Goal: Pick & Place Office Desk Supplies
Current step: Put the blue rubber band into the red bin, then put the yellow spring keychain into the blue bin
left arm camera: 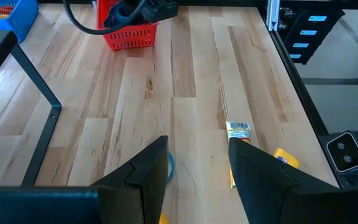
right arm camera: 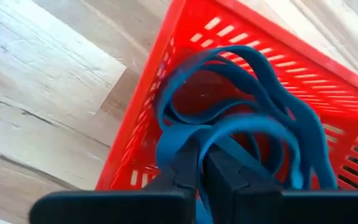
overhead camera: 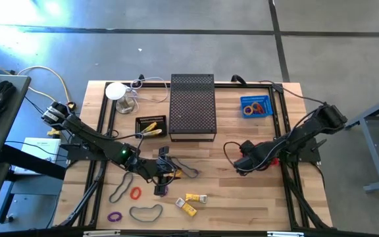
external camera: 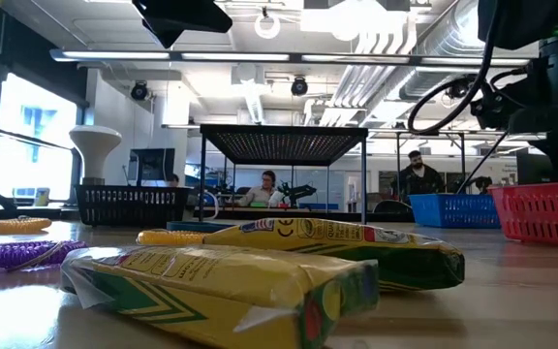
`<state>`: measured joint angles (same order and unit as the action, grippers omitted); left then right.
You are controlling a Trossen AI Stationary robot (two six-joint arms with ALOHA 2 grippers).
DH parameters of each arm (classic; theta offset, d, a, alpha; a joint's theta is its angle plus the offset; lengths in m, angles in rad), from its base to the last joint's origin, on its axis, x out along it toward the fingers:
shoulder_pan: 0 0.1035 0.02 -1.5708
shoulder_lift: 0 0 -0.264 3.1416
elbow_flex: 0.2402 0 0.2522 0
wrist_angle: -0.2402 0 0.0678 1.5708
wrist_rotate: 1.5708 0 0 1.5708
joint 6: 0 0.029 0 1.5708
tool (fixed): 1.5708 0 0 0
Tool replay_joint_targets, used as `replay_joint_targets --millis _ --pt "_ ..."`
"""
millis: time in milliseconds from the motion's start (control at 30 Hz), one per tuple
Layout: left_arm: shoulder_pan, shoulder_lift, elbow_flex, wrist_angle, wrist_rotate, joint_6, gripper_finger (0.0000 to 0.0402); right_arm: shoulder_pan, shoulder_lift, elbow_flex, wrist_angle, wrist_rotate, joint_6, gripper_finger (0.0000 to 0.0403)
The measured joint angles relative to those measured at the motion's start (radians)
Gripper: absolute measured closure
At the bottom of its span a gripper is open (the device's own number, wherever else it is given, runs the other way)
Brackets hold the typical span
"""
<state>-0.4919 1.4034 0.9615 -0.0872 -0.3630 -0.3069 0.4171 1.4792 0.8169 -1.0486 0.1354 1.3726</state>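
My right gripper [right arm camera: 201, 163] points down over the red basket [right arm camera: 241, 81], shut on a tangle of blue rubber bands [right arm camera: 253, 124]; the high view shows it at the table's right [overhead camera: 243, 162]. My left gripper [left arm camera: 197, 168] hovers open over bare wood at the table's middle [overhead camera: 162, 168], a thin blue band [left arm camera: 170, 167] beside one finger. Dark bands [overhead camera: 120, 187], a red band [overhead camera: 135, 193], a purple band [overhead camera: 115, 216] and yellow packs [overhead camera: 196, 197] lie flat near the front edge. My right gripper pinches a blue rubber band between its two fingers, at a loop [right arm camera: 180, 138] right by the fingertips, coming from above and pointing down. The rest of the bands hang in slack loops [right arm camera: 291, 143] below the fingers, inside the red basket.
A black mesh riser [overhead camera: 193, 105] stands at the far middle, with a black basket [overhead camera: 151, 126] of yellow items to its left and a blue basket [overhead camera: 255, 106] to its right. A white lamp-like object [overhead camera: 117, 92] sits at the far left. Bare wood lies between the grippers.
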Motion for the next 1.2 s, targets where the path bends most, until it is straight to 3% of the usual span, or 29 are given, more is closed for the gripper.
replay_joint_targets --millis 367,533,667,867,1200 --pt "0.000 0.000 0.000 -0.010 0.000 0.000 0.0238 0.000 0.000 0.000 -0.069 -0.015 -0.084 0.0252" --pt "0.000 0.000 0.000 -0.019 0.000 0.000 0.0238 0.000 -0.020 0.021 -0.097 -0.015 -0.103 0.0211" --pt "-0.005 0.000 0.000 -0.088 0.006 -0.006 0.0238 0.013 -0.050 0.068 -0.136 -0.007 -0.130 0.0198" --pt "-0.021 0.000 0.000 -0.256 0.139 -0.012 0.0238 0.053 -0.104 0.126 -0.148 0.046 -0.189 0.0199" --pt "-0.036 0.000 -0.020 -0.285 0.102 0.021 0.0238 0.151 -0.133 0.143 -0.043 0.233 -0.204 0.0199"
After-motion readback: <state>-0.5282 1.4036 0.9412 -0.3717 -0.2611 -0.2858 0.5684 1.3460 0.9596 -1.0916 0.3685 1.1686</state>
